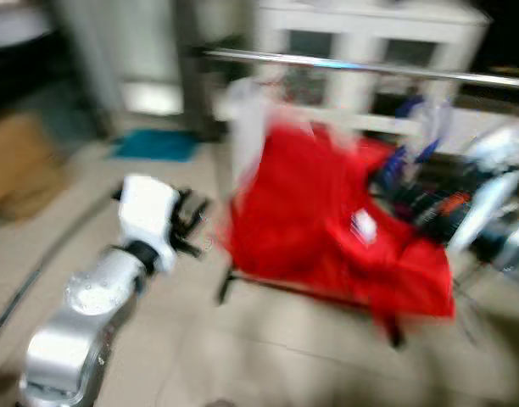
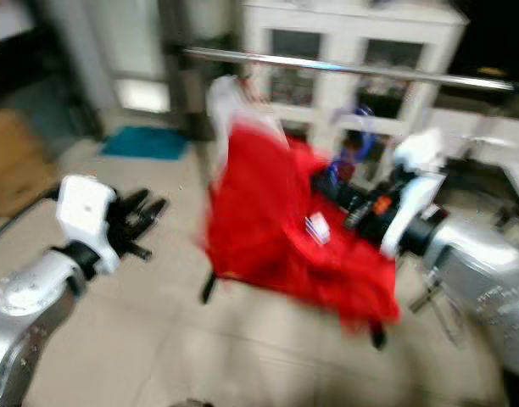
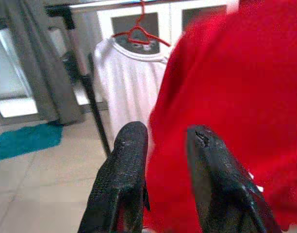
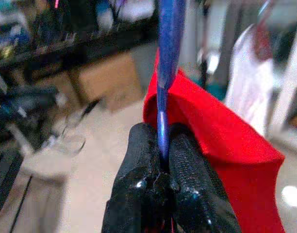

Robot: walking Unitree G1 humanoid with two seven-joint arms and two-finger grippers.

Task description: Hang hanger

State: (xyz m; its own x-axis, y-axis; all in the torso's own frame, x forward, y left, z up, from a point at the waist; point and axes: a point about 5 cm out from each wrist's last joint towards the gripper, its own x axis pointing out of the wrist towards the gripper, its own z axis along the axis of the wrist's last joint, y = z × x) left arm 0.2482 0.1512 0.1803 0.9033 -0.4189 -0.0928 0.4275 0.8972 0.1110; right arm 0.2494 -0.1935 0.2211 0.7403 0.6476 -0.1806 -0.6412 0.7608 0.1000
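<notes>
Between the two black fingers of the right gripper (image 4: pixel 163 160) stood the thin blue bar of a hanger (image 4: pixel 167 58), rising straight up out of the clamp; the fingers were pressed together on it, with the bar pinched at their tips. Draped from that blue hanger hung a red garment (image 4: pixel 226 145), its cloth falling away just beside and past the fingertips.

Seen from the head, the right arm reached in from the robot's right toward the middle of the scene, its gripper (image 2: pixel 361 208) at the right-hand edge of the red garment (image 2: pixel 276 229); heavy blur hid the grip itself there. Above the garment ran a silver rail (image 2: pixel 344 68), clearly higher than the gripper, with a white cabinet (image 2: pixel 353 42) behind it. At the rail's left end a white shirt (image 3: pixel 124 82) hung on a red hanger (image 3: pixel 139 31).

Left of the red cloth, the left gripper (image 3: pixel 168 145) was held out over the tiled floor (image 2: pixel 242 348), its fingers (image 3: pixel 126 165) parted and gripping nothing, the red garment close before them but not between them. A teal mat (image 1: pixel 158 144) lay on the floor beyond.
</notes>
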